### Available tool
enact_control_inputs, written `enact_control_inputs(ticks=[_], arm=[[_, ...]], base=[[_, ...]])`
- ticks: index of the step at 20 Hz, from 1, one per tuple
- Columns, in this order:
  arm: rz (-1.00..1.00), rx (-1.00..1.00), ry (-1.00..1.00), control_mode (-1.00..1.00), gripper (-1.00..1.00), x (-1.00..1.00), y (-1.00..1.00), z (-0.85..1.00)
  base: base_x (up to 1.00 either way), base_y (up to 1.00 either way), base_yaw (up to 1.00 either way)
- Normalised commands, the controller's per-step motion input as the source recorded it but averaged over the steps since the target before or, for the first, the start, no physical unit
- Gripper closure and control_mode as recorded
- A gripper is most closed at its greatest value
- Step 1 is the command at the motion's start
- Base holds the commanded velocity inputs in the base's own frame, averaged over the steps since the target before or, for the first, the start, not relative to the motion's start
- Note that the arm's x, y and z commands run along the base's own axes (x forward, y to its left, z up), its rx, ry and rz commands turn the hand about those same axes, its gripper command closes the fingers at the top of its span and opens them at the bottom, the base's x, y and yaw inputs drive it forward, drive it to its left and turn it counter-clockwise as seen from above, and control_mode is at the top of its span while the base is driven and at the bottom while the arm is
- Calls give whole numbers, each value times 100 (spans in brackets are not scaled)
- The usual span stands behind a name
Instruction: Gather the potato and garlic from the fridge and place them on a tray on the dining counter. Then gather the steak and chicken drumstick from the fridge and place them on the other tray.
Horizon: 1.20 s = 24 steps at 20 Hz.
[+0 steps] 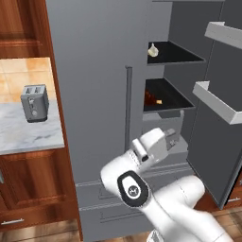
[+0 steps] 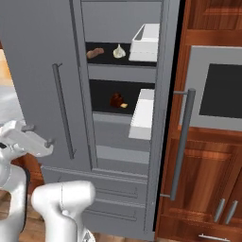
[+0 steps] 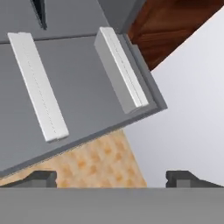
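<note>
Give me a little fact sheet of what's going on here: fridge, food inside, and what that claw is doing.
fridge: grey fridge, right door swung open, left door shut
upper shelf: garlic, with a brown item beside it
lower shelf: dark red and orange food, too small to name
claw: claw open, holding nothing, low in front of the fridge, apart from the shelves
beside fridge: toaster on a marble counter

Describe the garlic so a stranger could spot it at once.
Find the tall grey fridge with its right door swung open. On the upper dark shelf sits the garlic, a small off-white bulb with a pointed top; the brown lump beside it is darker and longer.
</note>
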Motion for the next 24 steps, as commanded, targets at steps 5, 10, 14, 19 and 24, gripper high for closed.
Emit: enact_control_inputs(ticks=[5,10,14,19,24], arm=[[44,24,5,-100,-100,44,26,8],[20,40,-4,-100,-100,81,22,13],[8,39,-9,-100,-100,83,56,0],[18,28,3,-100,-100,47,86,0],[17,36,2,-100,-100,69,28,0]], base=[[0,0,0],[0,0,0],[0,0,0],[0,0,0],[0,0,0]])
